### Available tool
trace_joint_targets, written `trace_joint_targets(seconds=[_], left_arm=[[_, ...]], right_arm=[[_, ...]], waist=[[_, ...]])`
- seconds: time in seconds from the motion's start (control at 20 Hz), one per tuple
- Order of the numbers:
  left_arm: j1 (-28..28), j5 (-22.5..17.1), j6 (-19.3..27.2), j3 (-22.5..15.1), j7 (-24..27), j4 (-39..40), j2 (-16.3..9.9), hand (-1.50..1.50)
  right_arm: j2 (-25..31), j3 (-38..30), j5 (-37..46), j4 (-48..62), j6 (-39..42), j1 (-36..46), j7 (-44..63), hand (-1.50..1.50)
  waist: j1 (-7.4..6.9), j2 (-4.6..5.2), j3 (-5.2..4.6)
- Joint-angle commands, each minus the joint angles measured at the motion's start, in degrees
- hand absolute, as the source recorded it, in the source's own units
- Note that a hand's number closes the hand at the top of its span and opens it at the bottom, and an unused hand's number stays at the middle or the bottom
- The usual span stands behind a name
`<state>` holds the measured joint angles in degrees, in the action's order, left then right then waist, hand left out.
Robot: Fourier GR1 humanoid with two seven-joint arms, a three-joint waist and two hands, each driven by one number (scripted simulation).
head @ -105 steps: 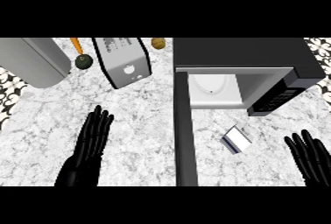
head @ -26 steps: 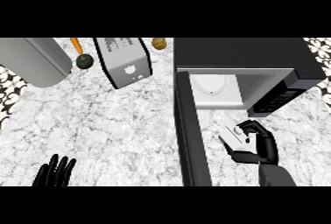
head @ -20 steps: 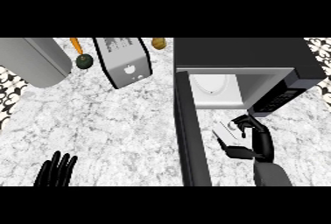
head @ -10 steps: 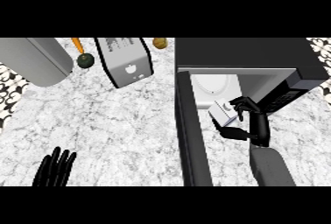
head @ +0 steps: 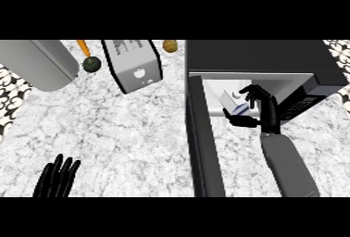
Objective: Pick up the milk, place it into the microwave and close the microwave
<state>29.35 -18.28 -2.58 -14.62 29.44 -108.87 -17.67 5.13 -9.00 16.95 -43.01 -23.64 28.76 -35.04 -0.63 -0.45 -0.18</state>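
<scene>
The milk carton (head: 234, 104), white with a blue mark, is held tilted at the mouth of the open microwave (head: 259, 60). My right hand (head: 259, 107) is curled round it, thumb below and fingers above, and hides part of it. The microwave door (head: 203, 148) stands open, stretching toward me as a dark slab left of my right forearm. A white plate (head: 226, 88) shows inside the cavity. My left hand (head: 57, 177) rests open at the lower left of the counter, fingers up.
At the back left stand a grey rounded appliance (head: 37, 62), a silver toaster (head: 133, 65), an avocado (head: 91, 64), a carrot (head: 83, 46) and a small brown fruit (head: 170, 45). Marble counter (head: 116, 134) stretches between my left hand and the door.
My right hand closed on the milk carton beside the door, lifted it and carried it up to the microwave opening. My left hand dropped to the lower left and stayed there.
</scene>
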Motion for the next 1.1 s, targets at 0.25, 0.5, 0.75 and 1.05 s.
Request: trace_joint_targets(seconds=[0.25,0.5,0.75,1.05], left_arm=[[-0.1,0.1,-0.7,-1.2,-2.0,-2.5,-0.1,-1.50],[-2.2,2.3,-0.2,1.4,-1.7,1.7,-1.5,-1.50],[-4.5,5.3,1.6,0.1,-3.0,3.3,-0.9,-1.50],[-3.6,5.6,0.3,0.8,-2.8,2.4,-2.7,-1.50]], right_arm=[[5.3,-2.1,4.8,15.5,-8.7,13.5,5.4,1.50],[7.6,-2.2,6.4,17.2,-15.2,14.0,5.3,1.50],[7.3,-2.8,6.9,18.8,-21.8,16.7,7.4,1.50],[9.0,0.5,11.3,22.5,-25.1,16.5,9.7,-1.50]], waist=[[-3.03,1.48,0.30],[-3.72,1.99,0.30],[-4.35,2.38,0.33],[-5.58,2.41,0.30]])
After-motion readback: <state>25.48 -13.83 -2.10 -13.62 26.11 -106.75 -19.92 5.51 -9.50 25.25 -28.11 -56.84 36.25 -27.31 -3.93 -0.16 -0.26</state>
